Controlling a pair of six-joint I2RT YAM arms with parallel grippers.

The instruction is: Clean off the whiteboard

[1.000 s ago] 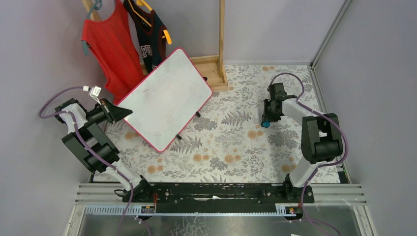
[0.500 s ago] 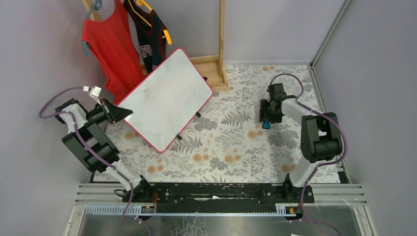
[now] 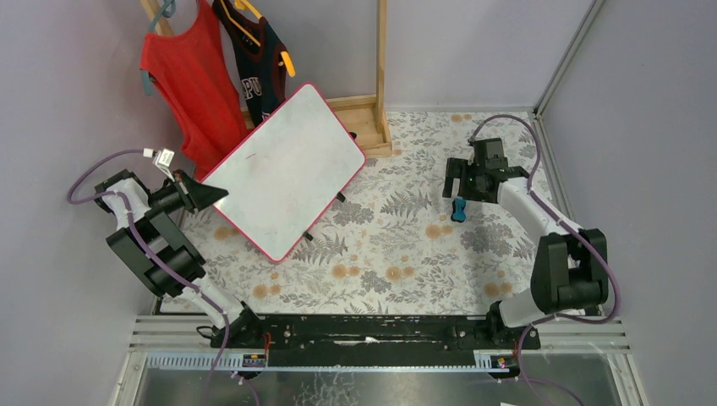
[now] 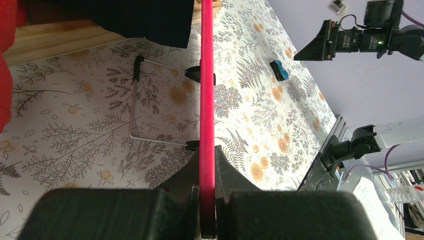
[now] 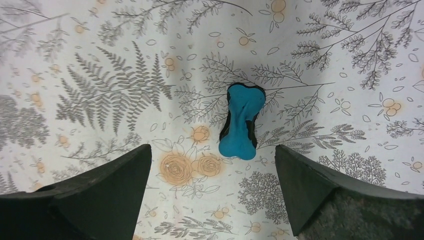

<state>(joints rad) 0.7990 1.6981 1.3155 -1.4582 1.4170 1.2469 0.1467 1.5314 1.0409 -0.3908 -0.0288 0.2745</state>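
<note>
At the near edge of the table (image 3: pixel 380 271) a black rail (image 3: pixel 363 330) holds the bottoms of both arms. The table has a cloth with ferns and orange flowers on it.

The left arm (image 3: pixel 152 245) bends up along the left side. The left gripper (image 3: pixel 205 194) is pinched tight on the whiteboard (image 3: pixel 283 173), right at the board's near left corner. In the left wrist view the two black fingers (image 4: pixel 175 195) squeeze the thin pink-red frame from both sides.

The whiteboard sits on the left, far part of the table. It is tipped up, with its white face to the top camera and one corner pointing to the back. A few thin faint lines show on the white face. Under it a bent wire stand (image 4: pixel 131 115) rests on the cloth.

The right arm (image 3: pixel 558 262) reaches up the right side. The right gripper (image 3: pixel 461 179) is spread wide and holds nothing. It hangs just above a small blue eraser (image 3: pixel 458 210). In the right wrist view the eraser (image 5: pixel 242 122) lies flat on the cloth, in front of the two fingers and touching neither. It is well apart from the whiteboard.

At the very back stands a wooden rack (image 3: pixel 380 68). A red top (image 3: pixel 190 76) and a dark top (image 3: pixel 254 59) hang there on hangers, just behind the whiteboard.
</note>
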